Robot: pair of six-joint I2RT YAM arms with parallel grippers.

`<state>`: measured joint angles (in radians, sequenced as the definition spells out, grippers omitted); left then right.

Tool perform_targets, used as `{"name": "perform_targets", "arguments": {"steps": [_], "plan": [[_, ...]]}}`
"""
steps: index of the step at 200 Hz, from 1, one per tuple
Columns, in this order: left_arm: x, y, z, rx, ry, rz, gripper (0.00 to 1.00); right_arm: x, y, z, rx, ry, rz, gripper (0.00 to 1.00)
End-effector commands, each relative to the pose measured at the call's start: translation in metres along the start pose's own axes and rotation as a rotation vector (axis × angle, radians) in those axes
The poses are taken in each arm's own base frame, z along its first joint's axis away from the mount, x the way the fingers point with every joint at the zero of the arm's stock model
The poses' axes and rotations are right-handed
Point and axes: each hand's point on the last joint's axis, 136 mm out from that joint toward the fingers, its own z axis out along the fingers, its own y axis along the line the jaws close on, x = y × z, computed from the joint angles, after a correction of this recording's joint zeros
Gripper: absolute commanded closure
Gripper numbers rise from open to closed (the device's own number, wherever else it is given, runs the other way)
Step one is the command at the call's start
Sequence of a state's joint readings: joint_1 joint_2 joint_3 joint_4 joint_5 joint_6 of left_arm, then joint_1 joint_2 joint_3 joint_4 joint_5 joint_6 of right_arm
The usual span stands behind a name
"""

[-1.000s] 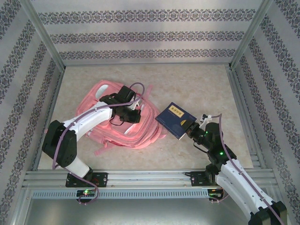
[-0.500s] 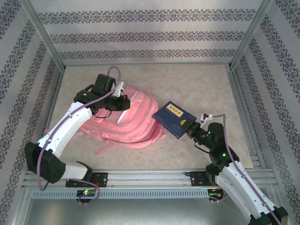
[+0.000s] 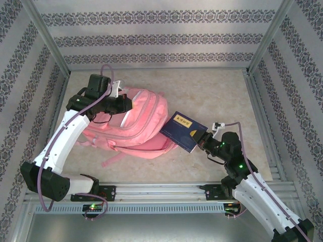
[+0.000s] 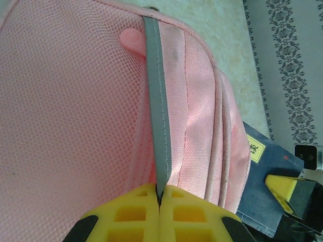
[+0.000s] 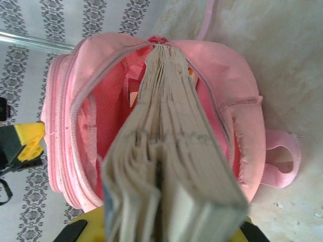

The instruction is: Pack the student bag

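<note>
- The bag [image 3: 139,123] lies on the beige surface [image 3: 217,93], left of centre in the overhead frame, with its open mouth turned to the right.
- The left gripper [image 3: 127,105] sits at the bag's upper left edge. In the left wrist view its yellow jaws are pressed together at the bottom of the frame, pinching a grey strip [image 4: 157,101] that runs along the bag's pink mesh.
- The right gripper [image 3: 204,142] is right of centre. Its jaws clamp the near end of a dark blue book [image 3: 183,131] with a yellow label.
- In the overhead view the book's left corner overlaps the bag's right edge.
- In the right wrist view the book stands on edge, pages up, and its far end reaches into the open mouth, with the pink lining visible on both sides.
</note>
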<state>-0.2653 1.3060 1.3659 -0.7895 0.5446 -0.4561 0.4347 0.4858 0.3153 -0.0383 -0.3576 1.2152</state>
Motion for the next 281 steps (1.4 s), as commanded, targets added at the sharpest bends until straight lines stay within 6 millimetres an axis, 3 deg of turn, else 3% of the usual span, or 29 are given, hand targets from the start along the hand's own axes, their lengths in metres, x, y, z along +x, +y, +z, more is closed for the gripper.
{"name": "perform_targets", "arguments": {"steps": [1,26,55,86,151,181,212,248,256,281], "plan": [[-0.029,-0.034,-0.033,0.132,-0.126,0.019,1.00,-0.008,0.036,-0.002,-0.107,-0.017,0.007,1.00],[-0.036,-0.051,-0.040,0.221,-0.149,0.002,1.00,-0.001,0.043,0.015,-0.132,0.011,0.023,1.00],[-0.038,-0.058,-0.037,0.272,-0.134,-0.016,1.00,0.015,0.079,0.038,-0.203,0.073,-0.023,1.00],[-0.036,-0.061,-0.039,0.293,-0.140,-0.005,1.00,0.016,0.099,0.062,-0.222,0.071,-0.030,1.00],[-0.037,-0.064,-0.038,0.320,-0.137,-0.005,1.00,0.034,0.110,0.147,-0.213,0.176,0.042,1.00],[-0.039,-0.064,-0.036,0.334,-0.140,-0.016,1.00,0.047,0.102,0.189,-0.170,0.241,0.055,1.00],[-0.038,-0.064,-0.032,0.355,-0.134,-0.028,1.00,0.058,0.070,0.233,-0.108,0.282,0.097,1.00],[-0.038,-0.063,-0.025,0.376,-0.125,-0.048,1.00,0.077,0.054,0.277,-0.085,0.349,0.119,0.95],[-0.038,-0.062,-0.023,0.374,-0.124,-0.050,1.00,0.081,0.048,0.285,-0.070,0.355,0.119,0.89],[-0.040,-0.059,-0.019,0.369,-0.121,-0.060,1.00,0.082,0.043,0.295,-0.062,0.355,0.095,0.56]]}}
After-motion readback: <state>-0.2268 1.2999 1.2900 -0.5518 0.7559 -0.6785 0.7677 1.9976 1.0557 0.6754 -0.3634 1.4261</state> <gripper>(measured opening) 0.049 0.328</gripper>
